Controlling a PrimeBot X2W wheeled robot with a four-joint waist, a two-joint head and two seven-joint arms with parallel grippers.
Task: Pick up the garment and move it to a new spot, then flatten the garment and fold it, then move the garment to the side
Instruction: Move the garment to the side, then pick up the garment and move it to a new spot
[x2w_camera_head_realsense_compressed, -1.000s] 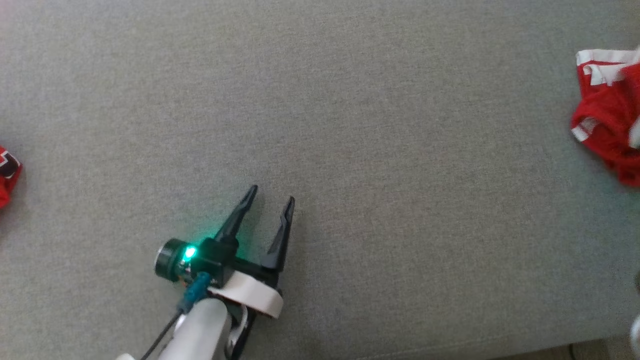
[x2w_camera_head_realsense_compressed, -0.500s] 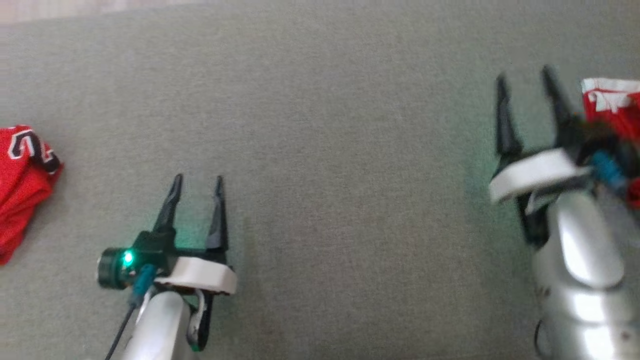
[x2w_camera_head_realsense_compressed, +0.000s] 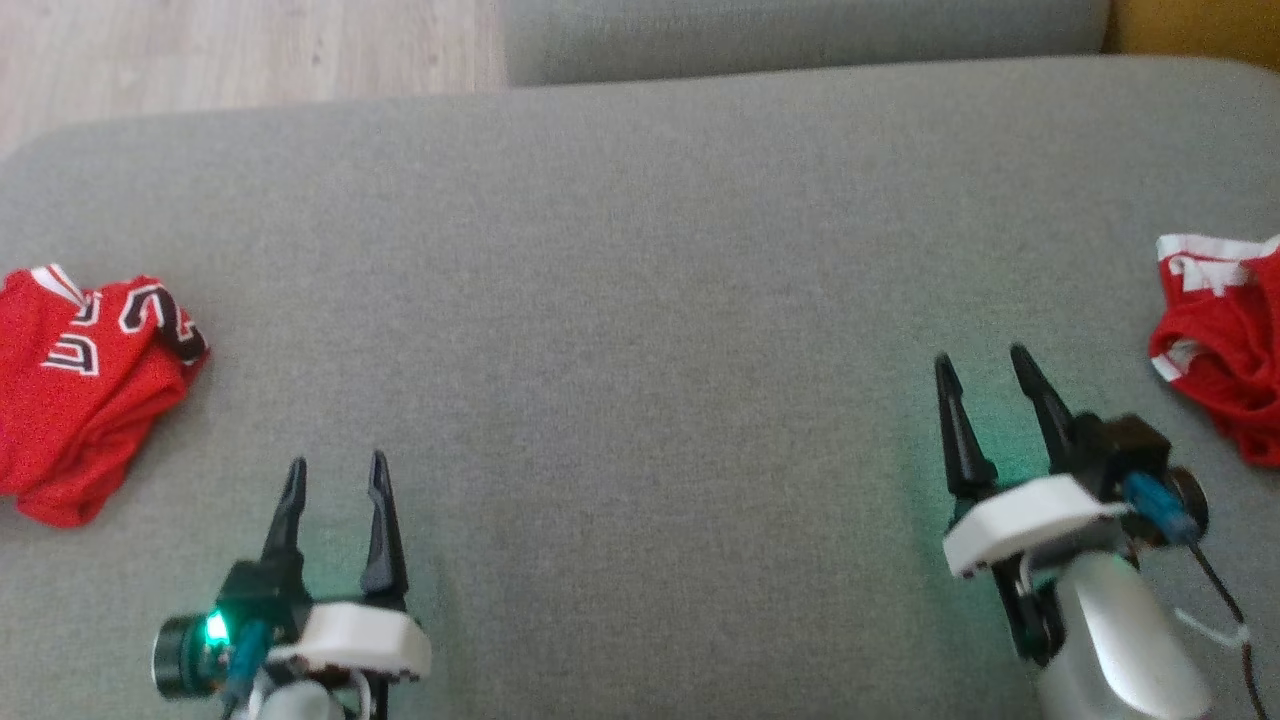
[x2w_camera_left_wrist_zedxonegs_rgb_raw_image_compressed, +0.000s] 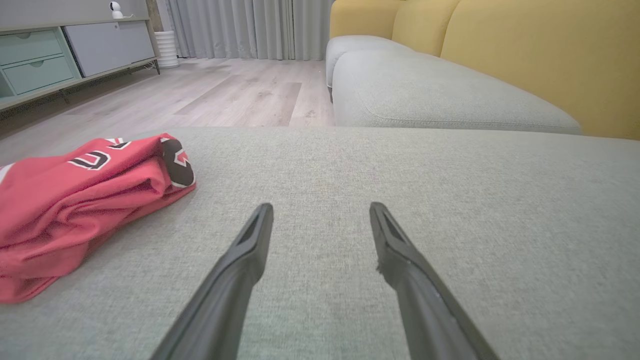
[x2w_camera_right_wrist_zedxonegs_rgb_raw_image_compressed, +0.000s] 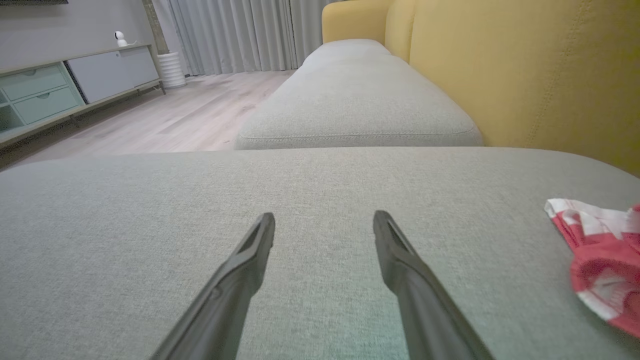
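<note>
A red garment with white trim (x2w_camera_head_realsense_compressed: 1220, 360) lies crumpled at the right edge of the grey sofa cushion (x2w_camera_head_realsense_compressed: 640, 300); it also shows in the right wrist view (x2w_camera_right_wrist_zedxonegs_rgb_raw_image_compressed: 600, 255). Another red garment with black-and-white lettering (x2w_camera_head_realsense_compressed: 80, 390) lies crumpled at the left, and is seen in the left wrist view (x2w_camera_left_wrist_zedxonegs_rgb_raw_image_compressed: 75, 200). My left gripper (x2w_camera_head_realsense_compressed: 337, 460) is open and empty at the lower left, to the right of the lettered garment (x2w_camera_left_wrist_zedxonegs_rgb_raw_image_compressed: 321, 206). My right gripper (x2w_camera_head_realsense_compressed: 980, 355) is open and empty, to the left of the other garment (x2w_camera_right_wrist_zedxonegs_rgb_raw_image_compressed: 324, 216). Neither gripper touches cloth.
Wooden floor (x2w_camera_head_realsense_compressed: 250, 50) shows beyond the cushion's far left edge. A second grey cushion (x2w_camera_left_wrist_zedxonegs_rgb_raw_image_compressed: 440, 95) and a yellow backrest (x2w_camera_left_wrist_zedxonegs_rgb_raw_image_compressed: 525, 40) lie further on. A low cabinet (x2w_camera_left_wrist_zedxonegs_rgb_raw_image_compressed: 50, 60) stands across the room.
The head camera has swung, bringing the cushion's far edge, the floor and more of the left garment into view. The right arm has come into the picture. Both grippers stayed open.
</note>
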